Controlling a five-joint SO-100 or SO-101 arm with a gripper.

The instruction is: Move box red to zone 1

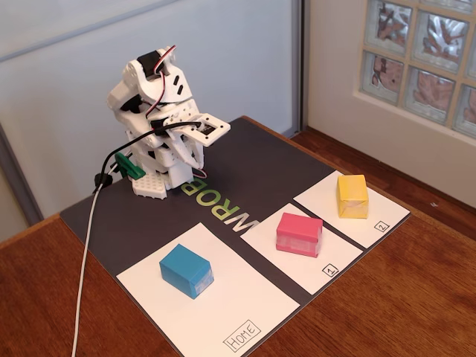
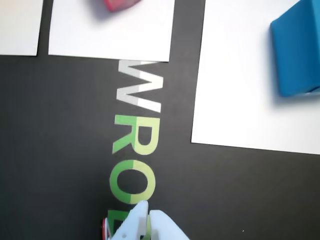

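Note:
The pinkish-red box (image 1: 300, 233) rests on the white sheet marked "1" (image 1: 343, 251), near that sheet's middle. In the wrist view only a blurred edge of the red box (image 2: 120, 4) shows at the top, on the same sheet (image 2: 110, 35). My arm is folded up at the back left of the mat, far from the box. Its gripper (image 1: 195, 162) points down over the mat lettering. In the wrist view the gripper (image 2: 146, 212) is shut, its white fingers together with nothing between them.
A blue block (image 1: 186, 270) sits on the large "HOME" sheet (image 1: 245, 309) at the front left. A yellow block (image 1: 352, 195) stands on the sheet marked "2" (image 1: 387, 216) to the right. The dark mat (image 1: 253, 171) lies on a wooden table, with a white cable (image 1: 83, 268) at the left.

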